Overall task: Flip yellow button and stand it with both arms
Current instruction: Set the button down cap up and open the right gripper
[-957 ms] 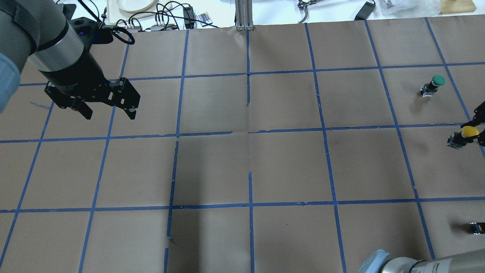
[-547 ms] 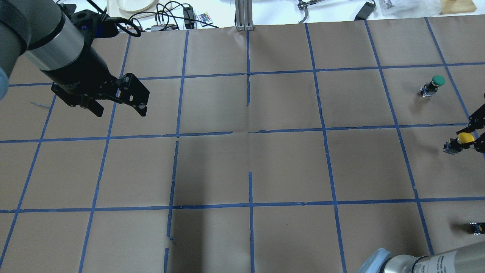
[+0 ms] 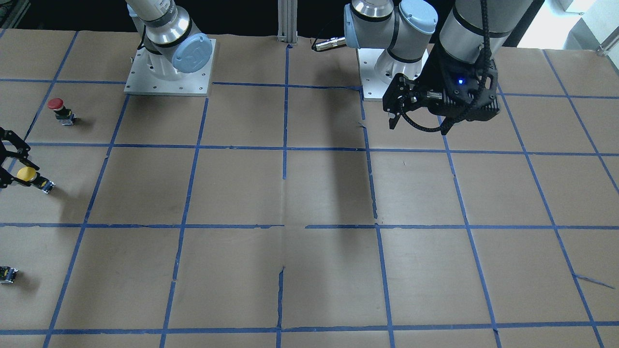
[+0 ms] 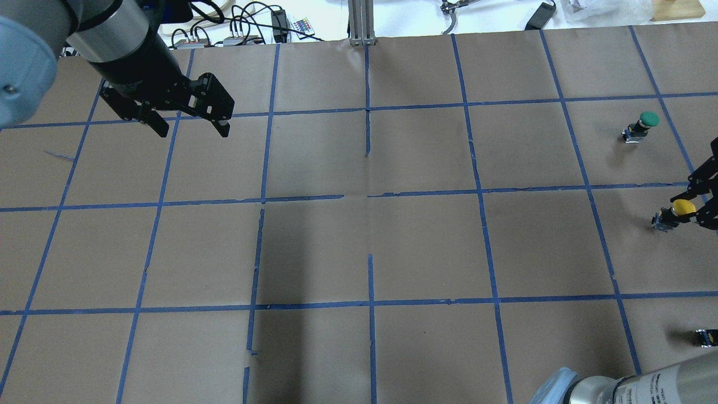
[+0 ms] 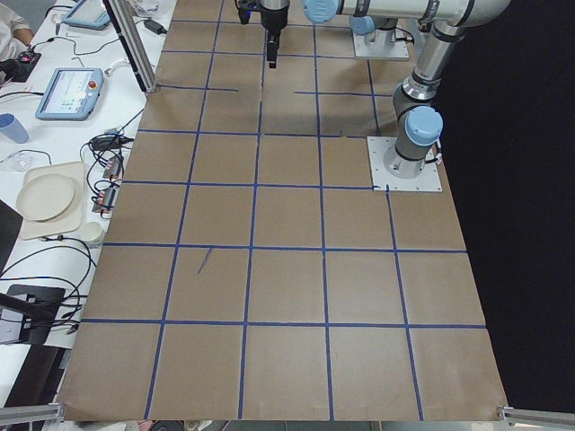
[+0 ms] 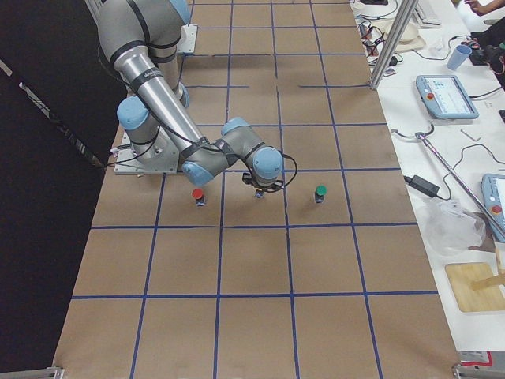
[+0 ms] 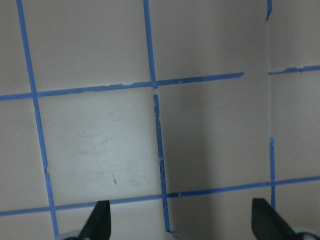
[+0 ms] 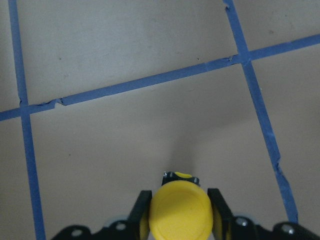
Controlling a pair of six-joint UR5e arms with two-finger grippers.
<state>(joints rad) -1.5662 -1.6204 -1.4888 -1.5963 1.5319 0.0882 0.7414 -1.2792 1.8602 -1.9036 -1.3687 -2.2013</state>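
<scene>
The yellow button (image 4: 683, 207) has a round yellow cap on a short dark body and sits at the right edge of the overhead view. My right gripper (image 4: 692, 205) is shut on it at the cap, tilted, with its body end low at the table. The right wrist view shows the yellow cap (image 8: 180, 212) between both black fingers (image 8: 141, 207). In the front-facing view the button (image 3: 27, 174) is at the left edge in the right gripper (image 3: 19, 170). My left gripper (image 4: 193, 130) is open and empty over the far left squares, far from the button; it also shows in the front-facing view (image 3: 419, 126).
A green-capped switch (image 4: 646, 121) stands beyond the yellow one. A red-capped switch (image 3: 58, 107) stands nearer the robot's base. Its dark body (image 4: 704, 336) lies at the right edge. The brown paper table (image 4: 370, 241) has a blue tape grid. Cables and a plate lie behind its far edge.
My left gripper has moved away from the robot and to the right, still open. My right gripper has shifted the yellow button slightly left and lower.
</scene>
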